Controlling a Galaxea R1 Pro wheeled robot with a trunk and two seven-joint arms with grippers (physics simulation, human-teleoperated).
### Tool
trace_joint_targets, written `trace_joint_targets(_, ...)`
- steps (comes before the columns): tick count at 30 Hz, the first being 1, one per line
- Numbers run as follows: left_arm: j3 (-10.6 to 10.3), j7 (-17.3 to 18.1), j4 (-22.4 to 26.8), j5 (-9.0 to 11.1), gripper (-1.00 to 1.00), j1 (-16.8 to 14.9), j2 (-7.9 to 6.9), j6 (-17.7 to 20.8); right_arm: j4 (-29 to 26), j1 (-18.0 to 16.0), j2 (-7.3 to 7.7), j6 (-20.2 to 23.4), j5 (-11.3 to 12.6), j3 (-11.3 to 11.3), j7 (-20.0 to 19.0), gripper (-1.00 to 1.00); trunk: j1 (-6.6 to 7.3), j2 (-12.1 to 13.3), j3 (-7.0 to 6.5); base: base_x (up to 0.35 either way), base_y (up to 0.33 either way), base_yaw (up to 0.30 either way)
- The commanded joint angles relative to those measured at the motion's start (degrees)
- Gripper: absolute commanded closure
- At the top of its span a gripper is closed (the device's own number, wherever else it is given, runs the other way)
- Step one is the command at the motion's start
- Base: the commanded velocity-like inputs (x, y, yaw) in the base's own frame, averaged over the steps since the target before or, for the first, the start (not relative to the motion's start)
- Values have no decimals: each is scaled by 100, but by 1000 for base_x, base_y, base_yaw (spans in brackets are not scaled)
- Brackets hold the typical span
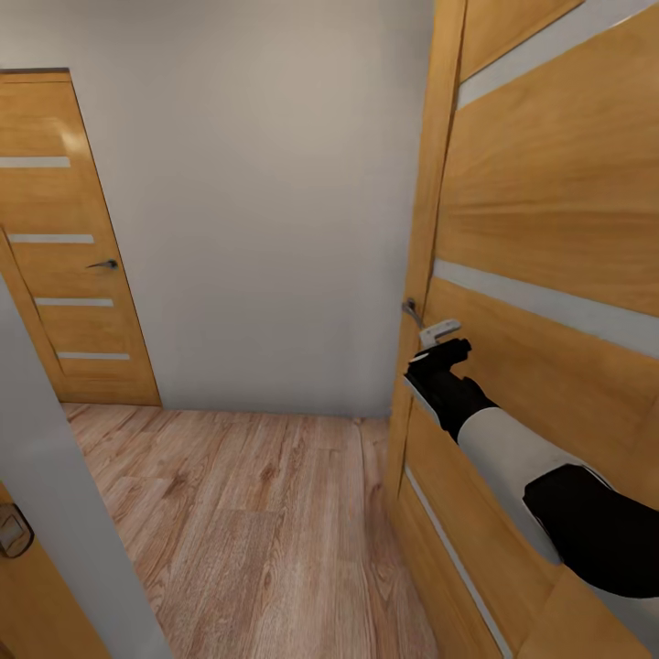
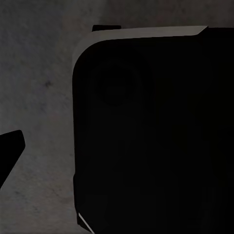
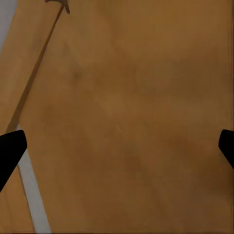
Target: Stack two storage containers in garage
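Observation:
The two storage containers are out of view. In the head view my right gripper (image 1: 447, 351) reaches to the wooden door (image 1: 549, 229) on the right, just under its metal handle (image 1: 430, 326). The right wrist view looks flat onto that door's wood panel (image 3: 126, 107), and the right gripper (image 3: 117, 146) is open with nothing between its widely spread fingertips (image 3: 9, 148). In the left wrist view one dark fingertip (image 2: 9, 146) of my left gripper (image 2: 117, 151) sits far out at the edge, in front of a large black rounded body (image 2: 156, 136) and a dark grey mottled surface (image 2: 39, 97).
I stand in a narrow hallway with a light wood plank floor (image 1: 256, 531). A pale grey wall (image 1: 265, 201) is ahead. A second wooden door (image 1: 73, 275), closed, stands at the back left. A grey wall edge (image 1: 64, 513) runs close on my left.

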State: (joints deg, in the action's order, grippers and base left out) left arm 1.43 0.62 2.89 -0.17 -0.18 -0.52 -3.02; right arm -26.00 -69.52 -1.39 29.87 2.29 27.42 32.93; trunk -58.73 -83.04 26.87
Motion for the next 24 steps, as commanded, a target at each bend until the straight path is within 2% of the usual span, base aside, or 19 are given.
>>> trace_joint_targets(1, 15, 7, 1, -1, -100, 0, 0, -15, -2, -8, 161, 115, -91, 27, 60, -100, 0, -3, 6, 0, 0, 0)
trace_joint_targets(10, 15, 8, 1, -5, -100, 0, 0, -15, 94, -133, 176, 113, -88, 20, 67, -100, 0, -3, 6, 0, 0, 0)
trace_joint_targets(18, 15, 8, 1, -6, -100, 0, 0, -15, 152, -181, 303, 110, -88, 10, 71, -100, 0, -3, 6, 0, 0, 0)
trace_joint_targets(24, 15, 8, 1, -6, -100, 0, 0, -15, 156, -184, 313, 114, -88, 10, 73, -100, 0, -3, 6, 0, 0, 0)
